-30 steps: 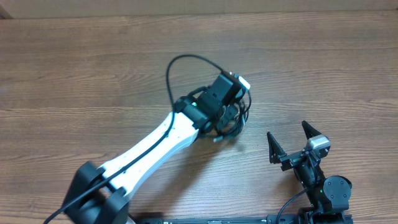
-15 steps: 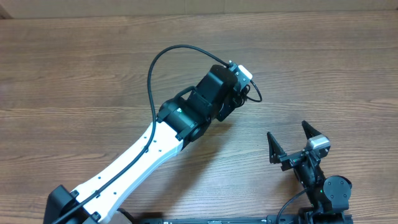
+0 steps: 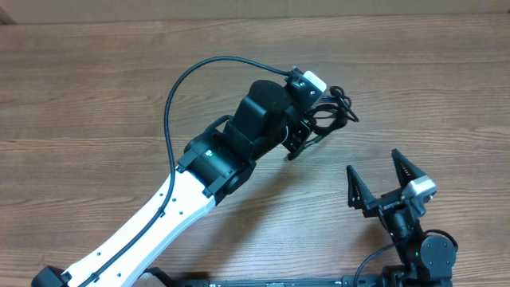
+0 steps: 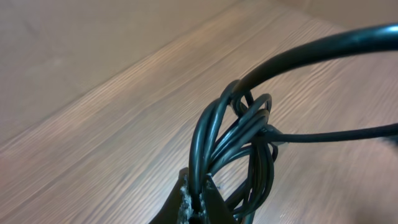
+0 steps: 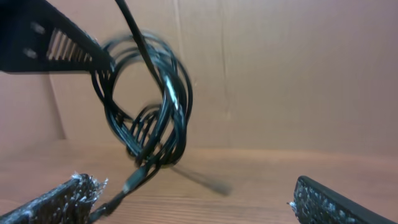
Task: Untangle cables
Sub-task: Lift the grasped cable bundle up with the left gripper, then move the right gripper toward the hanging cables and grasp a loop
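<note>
1. The left arm [image 3: 167, 207] is seen running from the lower left of the overhead frame up to centre, over the wooden table [image 3: 96, 80].
2. The left gripper [image 4: 198, 199] is found at bottom centre of the left wrist view. Its jaws are clamped on the cables [image 4: 236, 134], w/ several black strands pinched btwn the tips.
3. The cables are bunched in a looped tangle, upper centre-right in the overhead. In the right wrist view the bundle is seen hanging at upper left, w/ a loose end trailing down.
4. The right gripper [image 3: 373, 166] is placed at lower right of the overhead. Its jaws are spread wide apart, nothing is held, and it is positioned well apart from the bundle.
</note>
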{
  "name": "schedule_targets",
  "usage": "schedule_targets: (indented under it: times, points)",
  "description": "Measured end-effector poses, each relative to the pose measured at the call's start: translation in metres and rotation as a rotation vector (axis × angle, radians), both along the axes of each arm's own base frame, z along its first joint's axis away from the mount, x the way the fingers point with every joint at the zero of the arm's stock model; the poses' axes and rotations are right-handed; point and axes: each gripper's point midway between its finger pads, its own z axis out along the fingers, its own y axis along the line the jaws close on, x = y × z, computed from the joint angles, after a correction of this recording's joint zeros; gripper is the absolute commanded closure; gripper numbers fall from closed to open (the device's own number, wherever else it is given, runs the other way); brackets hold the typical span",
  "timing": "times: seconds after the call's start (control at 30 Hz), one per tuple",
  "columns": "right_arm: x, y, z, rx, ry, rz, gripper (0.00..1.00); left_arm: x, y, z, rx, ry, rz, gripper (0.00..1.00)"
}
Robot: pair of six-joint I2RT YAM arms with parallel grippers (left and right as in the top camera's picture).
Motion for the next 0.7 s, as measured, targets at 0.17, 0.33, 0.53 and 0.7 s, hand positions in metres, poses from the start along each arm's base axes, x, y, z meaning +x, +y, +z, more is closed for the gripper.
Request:
schedule_targets:
  times: [0.17, 0.33, 0.53, 0.7]
  points:
    - [-0.005, 0.001, -0.007, 0.1, 0.174, 0.018, 0.0, -0.011, -0.011, 0.011, -0.08, 0.027, -0.06, 0.96]
    - [-0.028, -0.001, 0.035, 0.128, 0.213, 0.015, 0.0, -0.016, -0.017, 0.015, -0.123, 0.053, -0.092, 0.96]
    - [-0.045, -0.009, 0.064, 0.134, 0.34, -0.038, 0.0, -0.02, -0.024, 0.024, -0.168, 0.053, -0.128, 0.96]
    - [-0.046, -0.015, 0.083, 0.123, 0.485, -0.08, 0.0, -0.025, -0.028, 0.028, -0.202, 0.069, -0.156, 0.96]
